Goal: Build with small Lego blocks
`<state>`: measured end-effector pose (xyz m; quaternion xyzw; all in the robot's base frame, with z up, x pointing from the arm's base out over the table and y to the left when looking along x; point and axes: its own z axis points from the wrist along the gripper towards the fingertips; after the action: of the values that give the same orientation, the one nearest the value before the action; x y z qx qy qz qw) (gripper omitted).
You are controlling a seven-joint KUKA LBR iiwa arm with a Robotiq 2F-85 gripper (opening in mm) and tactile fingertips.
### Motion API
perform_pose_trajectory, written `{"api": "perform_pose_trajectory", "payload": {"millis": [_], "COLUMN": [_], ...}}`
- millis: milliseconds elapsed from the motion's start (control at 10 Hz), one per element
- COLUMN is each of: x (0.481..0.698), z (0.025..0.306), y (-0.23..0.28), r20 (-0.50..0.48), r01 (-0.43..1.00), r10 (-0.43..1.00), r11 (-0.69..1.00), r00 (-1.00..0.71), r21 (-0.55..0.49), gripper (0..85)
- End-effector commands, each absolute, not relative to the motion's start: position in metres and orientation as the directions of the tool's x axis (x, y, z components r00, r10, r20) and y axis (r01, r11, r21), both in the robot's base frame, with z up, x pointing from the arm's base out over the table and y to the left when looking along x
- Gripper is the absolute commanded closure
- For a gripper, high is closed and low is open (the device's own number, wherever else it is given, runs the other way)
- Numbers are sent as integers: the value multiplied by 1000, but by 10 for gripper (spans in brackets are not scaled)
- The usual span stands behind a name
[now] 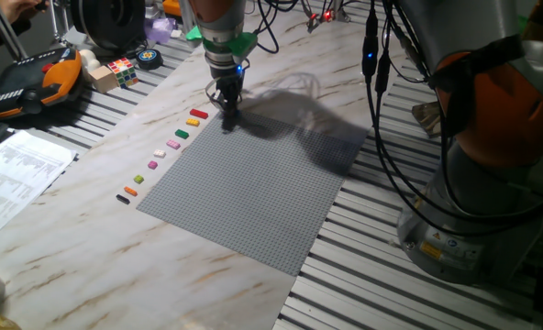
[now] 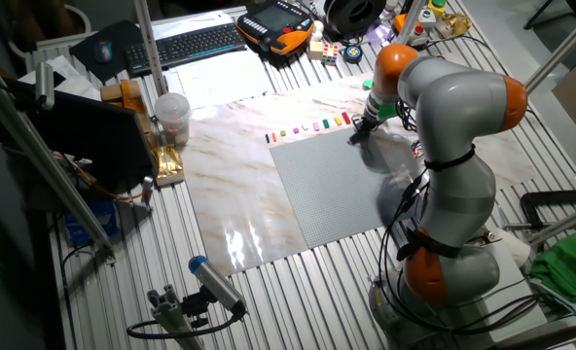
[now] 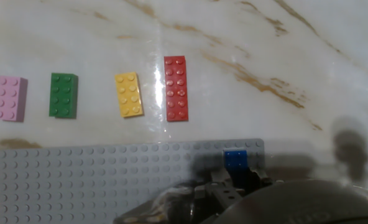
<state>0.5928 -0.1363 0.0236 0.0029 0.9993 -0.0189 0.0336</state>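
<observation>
The marble-patterned tabletop [image 1: 207, 266] carried the grey studded baseplate [image 1: 253, 188], and my arm stood over the baseplate's far corner. Along the baseplate's left edge, just off it on the bare tabletop, the loose small Lego blocks lay in a single row, well apart from one another.

My gripper [image 1: 227, 108] was down at that far corner. In the hand view the blue block [image 3: 236, 160] sat on the studs at the baseplate's corner, directly ahead of my fingers [image 3: 224, 194]. The fingers were close to the block, but their tips were dark and blurred. I could not tell whether they were pinching the block or had parted from it.

The relation that governed the next move was as follows:

1. The row of loose blocks lay beyond the baseplate edge, on the far side of the blue block from my fingers.
2. The red block [image 3: 176, 88] was nearest, just across the edge and slightly to the left in the hand view. It was the longest piece in sight.
3. Beside it came the yellow block [image 3: 128, 94], then the green block [image 3: 63, 95], then the pink block [image 3: 10, 98].
4. All four lay with their long axes parallel, pointing away from the baseplate edge.

I judged that a pick of the red block would call for a short shift outward over the edge, with the fingers closing across its narrow width.
</observation>
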Motion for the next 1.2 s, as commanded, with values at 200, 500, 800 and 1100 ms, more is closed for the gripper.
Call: {"api": "perform_pose_trajectory", "payload": {"millis": [200, 500, 800, 1100], "x": [594, 594, 595, 607], "z": [24, 24, 25, 39], "y": [-136, -136, -136, -133], "r20": [-68, -89, -92, -87], "r01": [7, 25, 27, 22], "r10": [5, 22, 23, 17], "r11": [999, 999, 999, 998], "r00": [-998, -996, -995, -996], "r21": [-38, -39, -42, -56], "gripper": [843, 407, 297, 283]}}
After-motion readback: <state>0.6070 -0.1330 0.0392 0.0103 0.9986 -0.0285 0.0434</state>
